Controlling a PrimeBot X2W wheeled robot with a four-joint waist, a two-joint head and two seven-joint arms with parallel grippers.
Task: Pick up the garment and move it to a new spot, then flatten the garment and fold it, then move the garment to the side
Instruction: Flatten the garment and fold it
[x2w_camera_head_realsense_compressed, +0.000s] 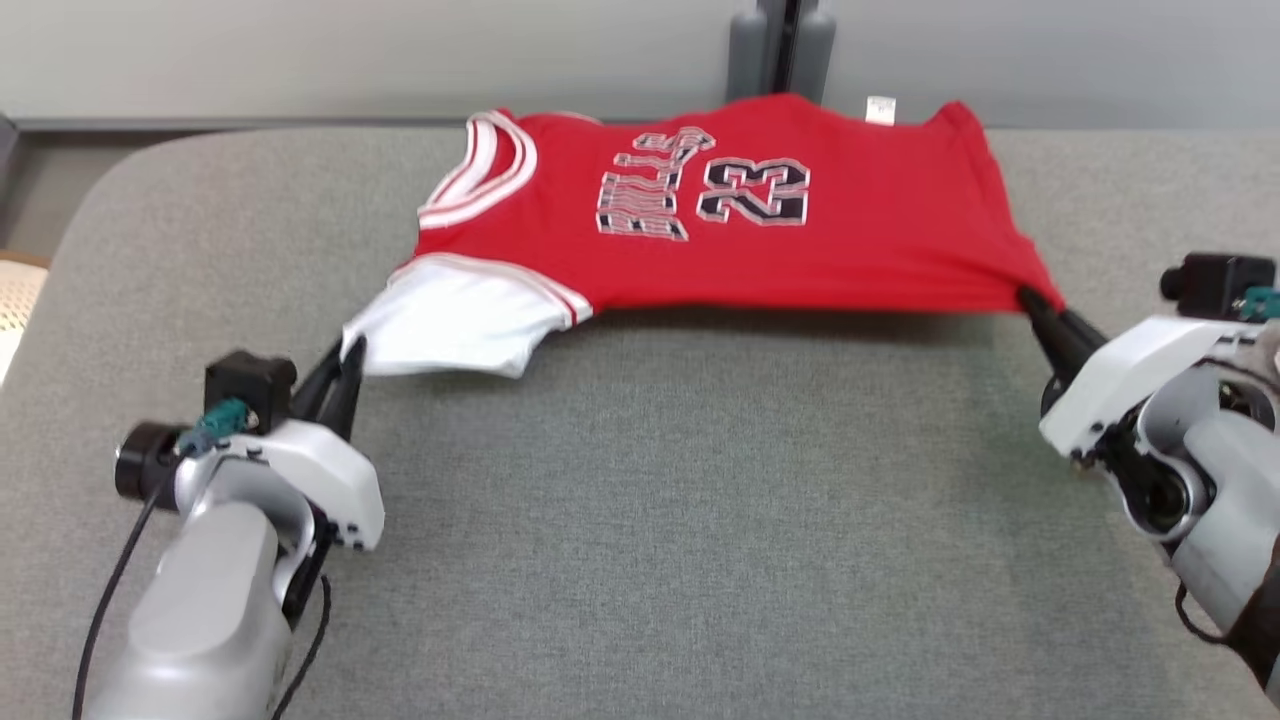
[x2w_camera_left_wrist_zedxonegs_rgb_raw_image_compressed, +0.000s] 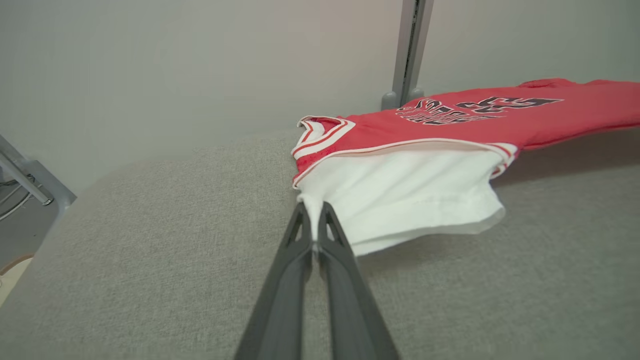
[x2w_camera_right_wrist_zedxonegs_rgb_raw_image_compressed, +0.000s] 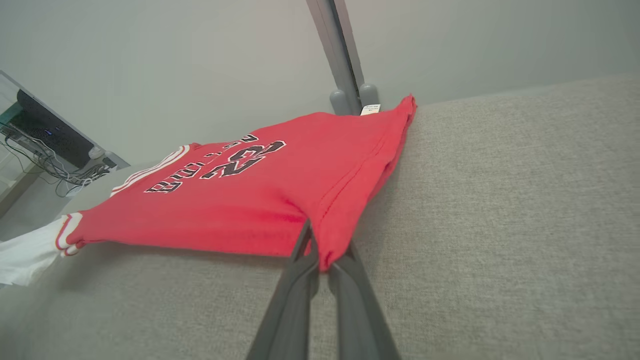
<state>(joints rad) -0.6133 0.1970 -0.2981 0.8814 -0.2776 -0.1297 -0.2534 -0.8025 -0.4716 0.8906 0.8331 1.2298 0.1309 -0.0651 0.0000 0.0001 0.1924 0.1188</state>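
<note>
Jaws on both sides are pinched right down on cloth: the left jaws nip the very edge of the white sleeve, and the right jaws bite the red hem corner of the garment. The garment hangs stretched between them, its near edge lifted off the grey counter with a shadow beneath. Its far edge lies along the back of the counter by the grey post.

So where does this go wrong? Look at that left hold: a sliver of sleeve, nothing more. Pull apart too hard and that thin fabric could slide out, dropping the left side in a heap. Second worry: the sleeve likely gives before the body does, so the tension runs crooked and the printed face wrinkles rather than flattens. Third: the far edge looks set to drag on the rough counter surface, so a haul toward the robot could roll it under itself. Push away instead, and the hem with the white label may tip over the back edge.
</note>
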